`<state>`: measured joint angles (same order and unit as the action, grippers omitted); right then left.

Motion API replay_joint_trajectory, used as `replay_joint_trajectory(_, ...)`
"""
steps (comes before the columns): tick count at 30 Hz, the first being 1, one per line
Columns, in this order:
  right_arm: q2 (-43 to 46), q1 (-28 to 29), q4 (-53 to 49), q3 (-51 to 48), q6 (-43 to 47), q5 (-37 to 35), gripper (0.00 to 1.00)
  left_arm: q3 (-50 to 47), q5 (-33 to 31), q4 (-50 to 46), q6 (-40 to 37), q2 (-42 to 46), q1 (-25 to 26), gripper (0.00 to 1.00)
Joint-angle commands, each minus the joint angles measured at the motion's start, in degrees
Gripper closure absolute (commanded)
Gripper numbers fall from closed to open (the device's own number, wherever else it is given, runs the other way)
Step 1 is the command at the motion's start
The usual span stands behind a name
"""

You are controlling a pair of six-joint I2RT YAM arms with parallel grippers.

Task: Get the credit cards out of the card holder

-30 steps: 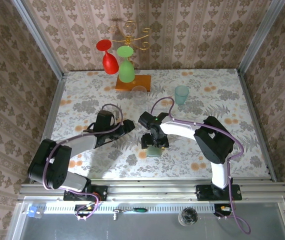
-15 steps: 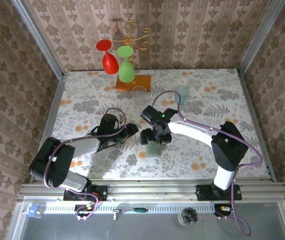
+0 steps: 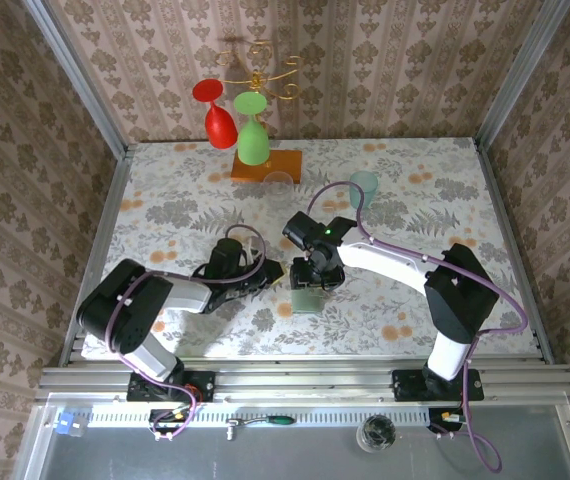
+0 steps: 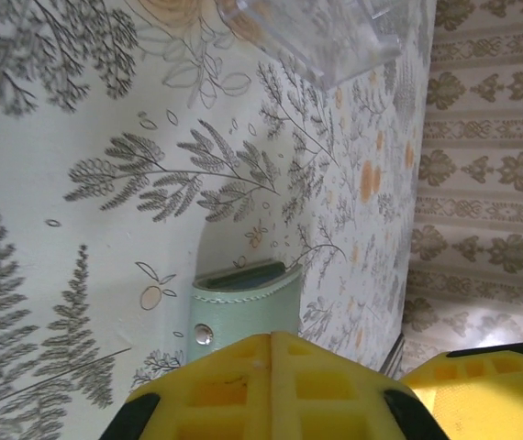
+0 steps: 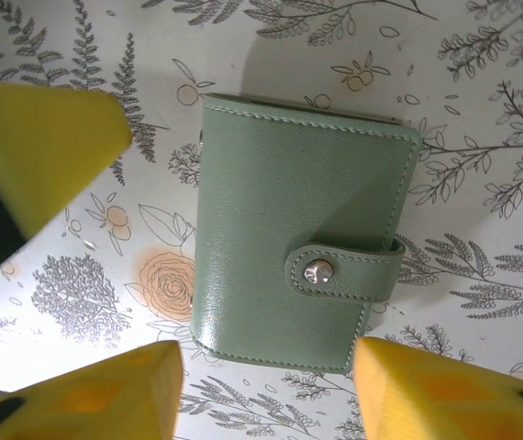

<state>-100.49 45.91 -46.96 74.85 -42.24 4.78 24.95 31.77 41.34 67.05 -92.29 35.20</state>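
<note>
The card holder (image 5: 298, 238) is a pale grey-green wallet lying flat on the floral table (image 3: 415, 210), folded shut with its snap strap (image 5: 339, 272) fastened. In the top view the card holder (image 3: 305, 299) lies just near of my right gripper (image 3: 314, 280). That right gripper (image 5: 266, 394) hovers over it, open, its yellow fingers (image 5: 445, 385) straddling the holder's near edge. My left gripper (image 3: 268, 270) is shut with nothing in it, its joined yellow tips (image 4: 271, 353) close to the card holder (image 4: 243, 302). The credit cards are hidden inside.
A wooden base (image 3: 265, 165) with a gold rack holding a red glass (image 3: 217, 115) and a green glass (image 3: 253, 135) stands at the back. A clear cup (image 3: 280, 182) and a pale teal cup (image 3: 364, 186) stand behind the arms. Metal rails edge the table.
My left gripper has swung right and nearer, ending beside the holder. The right arm shifted its elbow right, its gripper staying over the holder. The holder has not moved.
</note>
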Motion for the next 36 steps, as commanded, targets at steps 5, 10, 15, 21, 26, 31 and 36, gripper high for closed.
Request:
replay_joint_trajectory(5,-2.54,-0.21,-0.8,-0.1,-2.14,-1.45,0.6,-1.05,4.68,12.56,3.48,-5.36,0.57,1.0)
replay_joint_trajectory(10,-4.14,-0.21,-1.42,0.87,-2.12,-3.25,0.63,-0.78,6.92,12.76,3.51,-6.23,0.57,1.0)
replay_joint_trajectory(15,-5.88,-0.21,-1.11,0.74,-2.22,-3.9,0.65,-1.22,6.19,10.51,2.42,-5.24,1.28,1.0)
replay_joint_trajectory(21,-6.79,-0.21,-0.16,0.3,-2.59,-4.42,0.67,-0.02,2.87,0.58,-0.7,-1.04,2.3,1.0)
replay_joint_trajectory(26,-7.81,-0.31,0.46,0.74,-2.41,-4.95,0.68,2.11,1.34,-9.15,-4.24,2.52,2.68,1.0)
replay_joint_trajectory(31,-9.35,-0.3,0.81,1.04,-1.76,-5.51,0.7,2.91,3.23,-7.64,-4.15,0.94,2.92,1.0)
replay_joint_trajectory(36,-10.32,-0.3,1.29,1.02,-1.26,-5.67,0.76,3.26,6.99,-0.1,-1.36,-3.68,3.34,1.0)
